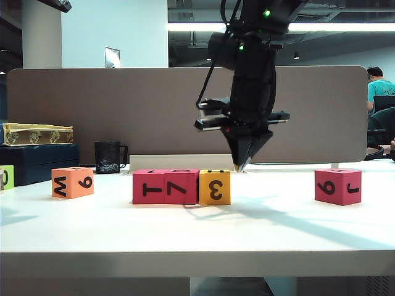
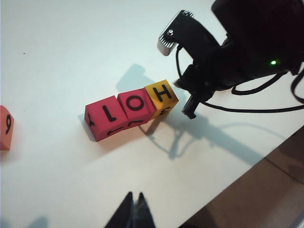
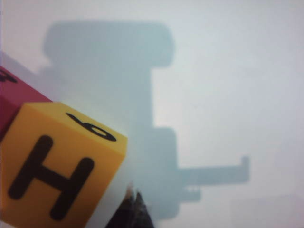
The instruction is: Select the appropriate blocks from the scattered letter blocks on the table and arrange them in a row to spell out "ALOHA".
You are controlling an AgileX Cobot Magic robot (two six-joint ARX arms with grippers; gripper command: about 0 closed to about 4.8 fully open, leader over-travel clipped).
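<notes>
Exterior view: right tool [image 1: 242,165], pressed together, hovers just beside yellow block [image 1: 215,187].

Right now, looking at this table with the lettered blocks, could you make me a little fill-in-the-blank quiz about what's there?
1. The yellow block shows the letter ____ on top.
2. Three blocks touch in a row: two pink blocks and one ____ one.
3. The right gripper, fingers shut, hovers beside the ____ block.
4. The black mug stands behind the ____ block.

Missing words: H; yellow; yellow; orange
</notes>
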